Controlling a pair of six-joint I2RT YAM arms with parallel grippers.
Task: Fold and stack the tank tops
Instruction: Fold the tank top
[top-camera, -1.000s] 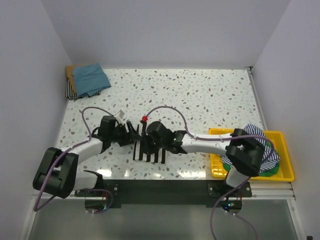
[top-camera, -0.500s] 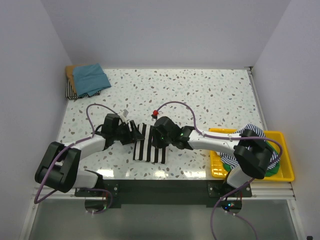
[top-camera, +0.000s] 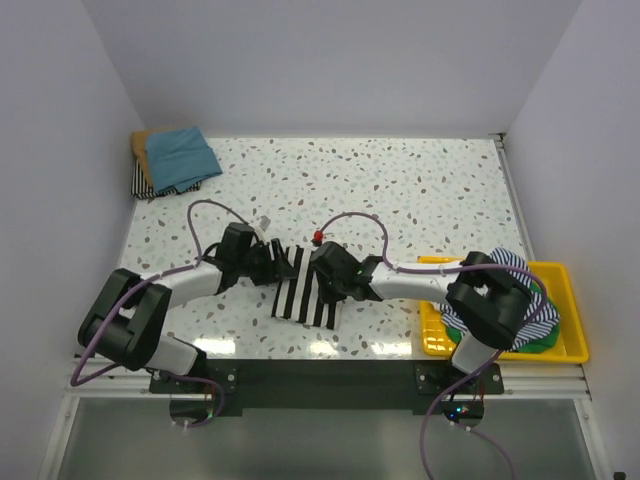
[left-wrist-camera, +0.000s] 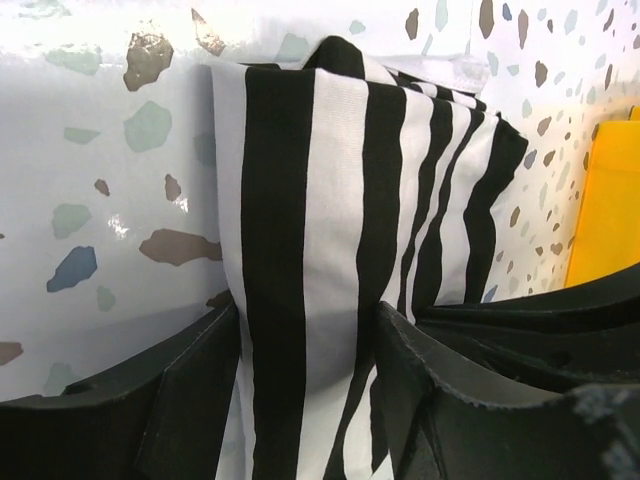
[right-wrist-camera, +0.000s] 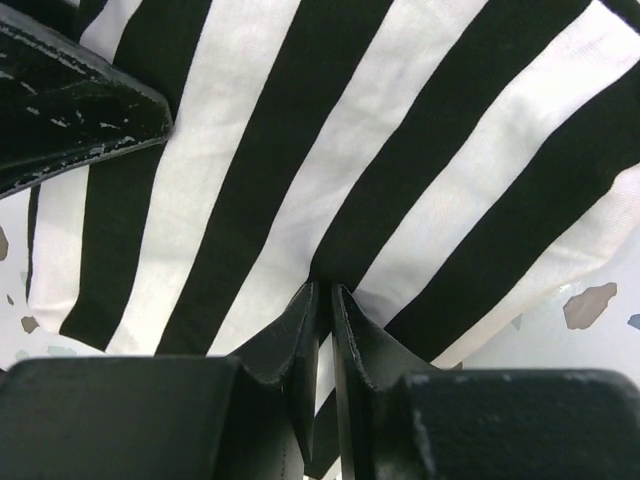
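Near the middle of the surface's (top-camera: 420, 190) near edge, your left hand (top-camera: 268, 266) is closing on one side and your right hand (top-camera: 326, 277) pinches the other side of the striped tank top (top-camera: 303, 295), which looks light, limp and droop-prone, so grip its folded edges and corners.

Surfaces as I see them from the console. The striped tank top (top-camera: 305, 292) is soft matt cloth, black and white, lightly creased. The bench (top-camera: 400, 190) has a smooth speckled stone-look top, glossy enough to throw glare. The left claw (left-wrist-camera: 305, 360) and right claw (right-wrist-camera: 320, 315) are matt black plastic, grainy along the finger edges. The yellow tray (top-camera: 432, 335) is smooth plastic. The teal tank top (top-camera: 180, 155) is matt cloth.
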